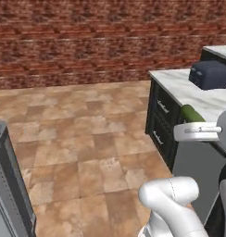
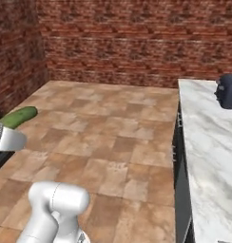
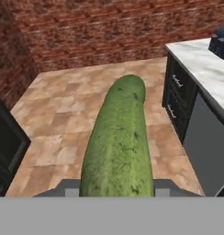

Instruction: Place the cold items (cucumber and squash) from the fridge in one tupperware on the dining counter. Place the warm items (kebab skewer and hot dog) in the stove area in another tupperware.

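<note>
No brand, label or writing is legible on any surface. The arm is raised above the tiled floor (image 1: 87,139), with the hand held roughly level. The gripper (image 3: 116,186) is partly closed on the cucumber (image 3: 117,142), which projects forward from between the jaws, clear of the floor. The marble counter (image 2: 208,156) lies beside the arm and carries a dark toaster (image 1: 211,74) near its far end.

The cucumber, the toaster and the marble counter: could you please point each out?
cucumber (image 3: 117,142), hand view, middle of its green body.
toaster (image 1: 211,74), left base view, its dark side.
marble counter (image 2: 208,147), right base view, bare top.
</note>
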You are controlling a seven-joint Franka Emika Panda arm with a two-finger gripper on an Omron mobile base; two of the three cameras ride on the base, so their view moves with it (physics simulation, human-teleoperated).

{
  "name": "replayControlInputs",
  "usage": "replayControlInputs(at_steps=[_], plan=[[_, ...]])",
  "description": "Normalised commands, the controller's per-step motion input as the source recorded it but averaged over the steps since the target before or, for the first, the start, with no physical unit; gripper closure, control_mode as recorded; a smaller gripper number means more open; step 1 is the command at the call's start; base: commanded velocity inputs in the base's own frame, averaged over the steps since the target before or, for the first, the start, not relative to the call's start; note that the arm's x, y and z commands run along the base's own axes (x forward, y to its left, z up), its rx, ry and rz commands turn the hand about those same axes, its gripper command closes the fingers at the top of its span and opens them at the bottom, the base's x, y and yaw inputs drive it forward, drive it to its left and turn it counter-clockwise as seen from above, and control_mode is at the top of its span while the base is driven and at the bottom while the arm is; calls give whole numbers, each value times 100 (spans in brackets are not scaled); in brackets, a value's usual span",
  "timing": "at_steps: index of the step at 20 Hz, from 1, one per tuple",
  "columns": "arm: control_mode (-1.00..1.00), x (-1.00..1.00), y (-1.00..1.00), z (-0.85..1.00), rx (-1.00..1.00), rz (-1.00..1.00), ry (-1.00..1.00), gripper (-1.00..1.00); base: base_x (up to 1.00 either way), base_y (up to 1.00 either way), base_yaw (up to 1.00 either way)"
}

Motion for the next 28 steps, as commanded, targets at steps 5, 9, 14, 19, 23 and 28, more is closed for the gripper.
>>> replayControlInputs(at_steps=[5,9,14,19,23,28], plan=[[100,0,0,0,0,0,0,100,100,2,-20],[100,0,0,0,0,0,0,100,100,14,-52],[100,0,0,0,0,0,0,100,100,33,-56],[100,0,0,0,0,0,0,100,100,67,-58],[100,0,0,0,0,0,0,100,100,79,-61],[100,0,0,0,0,0,0,100,100,88,-57]])
